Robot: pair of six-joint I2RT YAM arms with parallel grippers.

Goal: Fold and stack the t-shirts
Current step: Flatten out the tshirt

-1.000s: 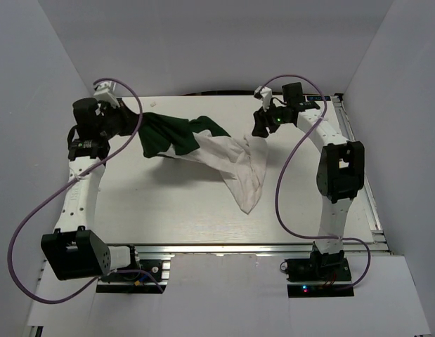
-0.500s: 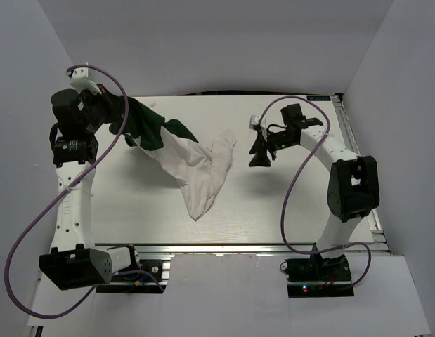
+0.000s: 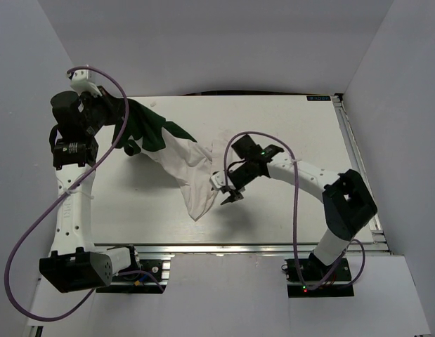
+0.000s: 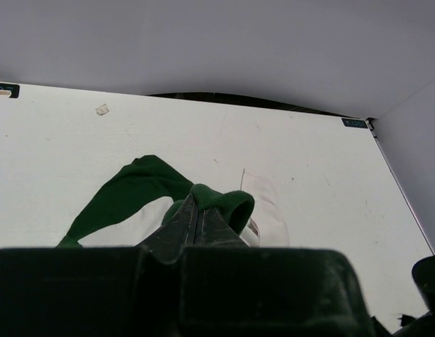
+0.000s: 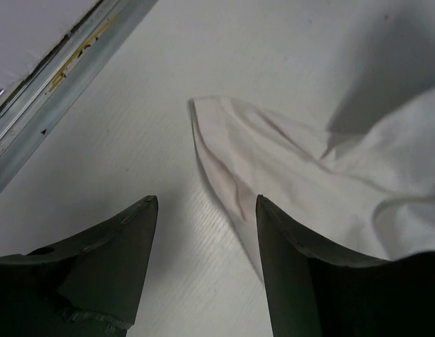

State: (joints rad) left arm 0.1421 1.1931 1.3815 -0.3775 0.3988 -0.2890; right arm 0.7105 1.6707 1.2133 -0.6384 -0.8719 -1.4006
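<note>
The t-shirt (image 3: 185,165), white with dark green sleeves, hangs in a crumpled strip from the far left down to a white tip (image 3: 196,209) lying on the table. My left gripper (image 3: 117,119) is raised at the far left and shut on a green fold (image 4: 217,200) of it. My right gripper (image 3: 228,193) is low over the table just right of the shirt's white lower end, open. In the right wrist view the white cloth's edge (image 5: 224,161) lies just ahead of the gap between the right gripper (image 5: 206,200) fingers. No print shows.
The white tabletop (image 3: 294,133) is ringed by grey walls. An aluminium rail (image 3: 224,247) runs along the near edge and shows close by in the right wrist view (image 5: 55,77). Purple cables loop off both arms.
The right arm swung from just right of the table's middle down to the shirt's white lower end, its jaws staying open. The left gripper pulled the shirt left and up, then held still.
</note>
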